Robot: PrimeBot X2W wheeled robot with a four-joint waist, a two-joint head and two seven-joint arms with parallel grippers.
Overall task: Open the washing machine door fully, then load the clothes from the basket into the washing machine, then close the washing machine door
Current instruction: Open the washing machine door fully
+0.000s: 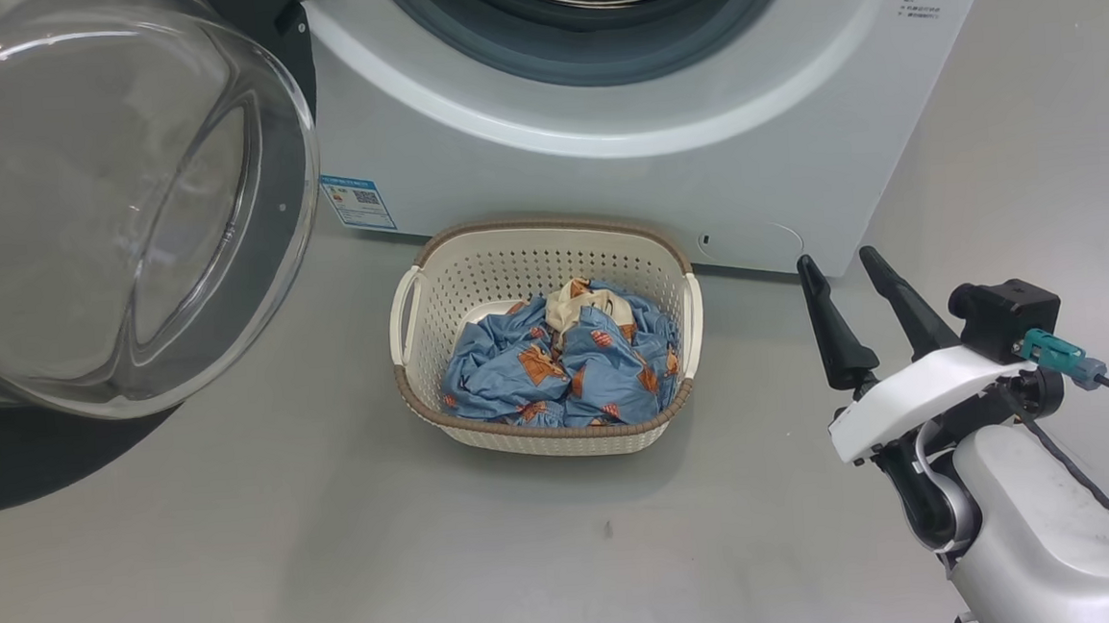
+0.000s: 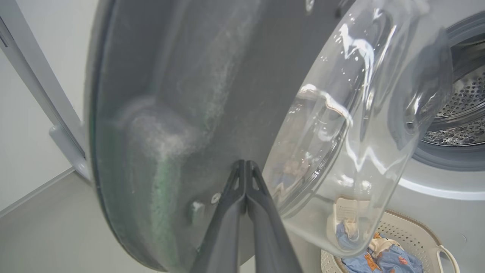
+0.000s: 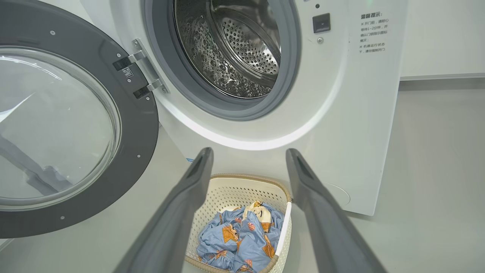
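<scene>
The washing machine stands with its steel drum exposed. The washing machine door is swung out to the left, its glass bowl facing me. My left gripper is shut with nothing between its fingers, its tips right at the door's dark inner rim. On the floor before the machine sits the basket, holding the blue printed clothes and a cream piece. My right gripper hangs open to the right of the basket. In the right wrist view it points over the basket and clothes.
Grey floor lies in front of the basket and to the right of the machine. A blue label is on the machine's lower left. A white slanted post and a wall stand beyond the door.
</scene>
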